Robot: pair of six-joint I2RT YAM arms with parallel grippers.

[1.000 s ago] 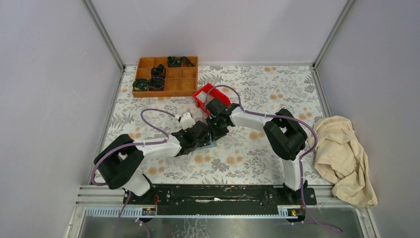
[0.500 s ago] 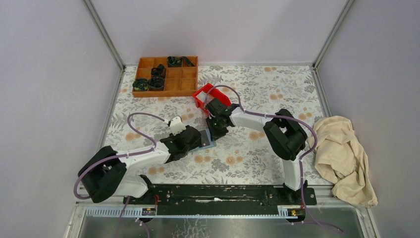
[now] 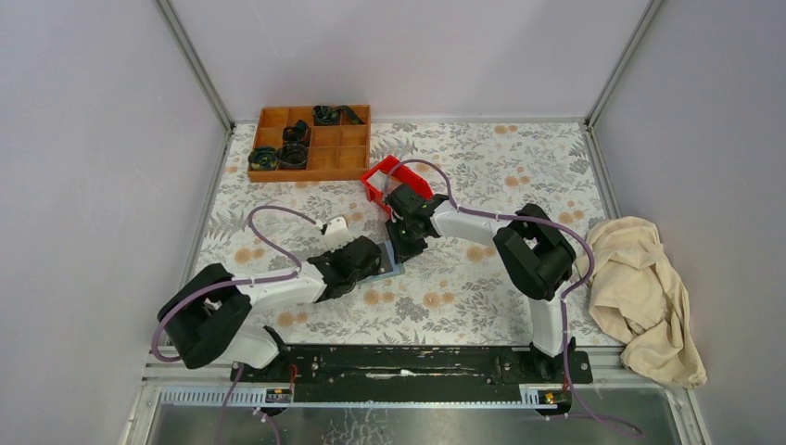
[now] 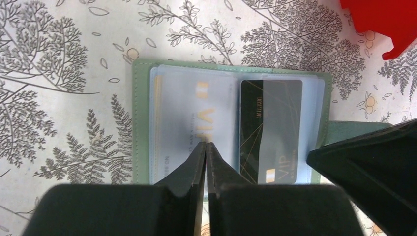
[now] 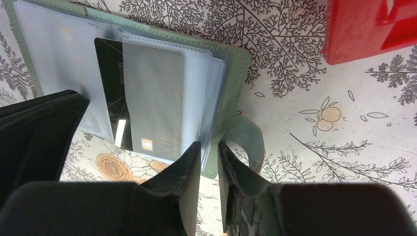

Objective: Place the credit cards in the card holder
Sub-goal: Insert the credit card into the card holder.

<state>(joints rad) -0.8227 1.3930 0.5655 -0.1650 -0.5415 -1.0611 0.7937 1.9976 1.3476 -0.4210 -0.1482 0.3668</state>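
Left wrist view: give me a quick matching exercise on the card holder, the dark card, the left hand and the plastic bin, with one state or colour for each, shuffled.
Things:
1. card holder
2. dark card
3. left hand
4. plastic bin

States:
A. shut, nothing between its fingers
B. lying open on the table
C. tucked in a clear sleeve
D. red, apart from the holder, past its corner

Pairs: 1-B, 2-C, 3-A, 4-D
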